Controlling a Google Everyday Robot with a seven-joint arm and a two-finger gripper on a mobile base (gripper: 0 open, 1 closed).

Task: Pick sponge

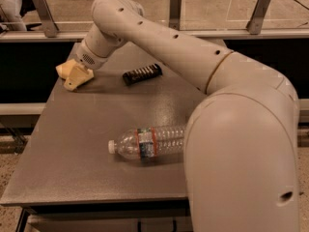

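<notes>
Farthest left, the small pale yellow foam sponge with curved edges [63, 69] lies at the far left corner of the grey flat-topped table [72, 168], close to its left edge. The cream-coloured two-finger gripper [78, 76] is down on it, touching or overlapping its right side; the two pale shapes merge, so whether the gripper is spread, closed or pinching the foam cannot be told.

Risk 1: the table edge lies just left of the gripper. A sideways nudge, judged likely if contact is off-centre, could slide the light foam over that edge (there is no lip visible to stop it).

Risk 2: soft foam compresses. A grip taken on a corner only may give way on lifting, and the sponge could drop back or roll.

Just right of the gripper lies a short black ribbed bar [141, 74], apart from the sponge. It is a possible wrong target, and a wide swing rightward could sweep it.

Further right and nearer the camera, well apart from the gripper, a clear plastic bottle with a red-banded label [147, 142] lies on its side. It would roll if the large white jointed arm [159, 42] dips low on withdrawal.
</notes>
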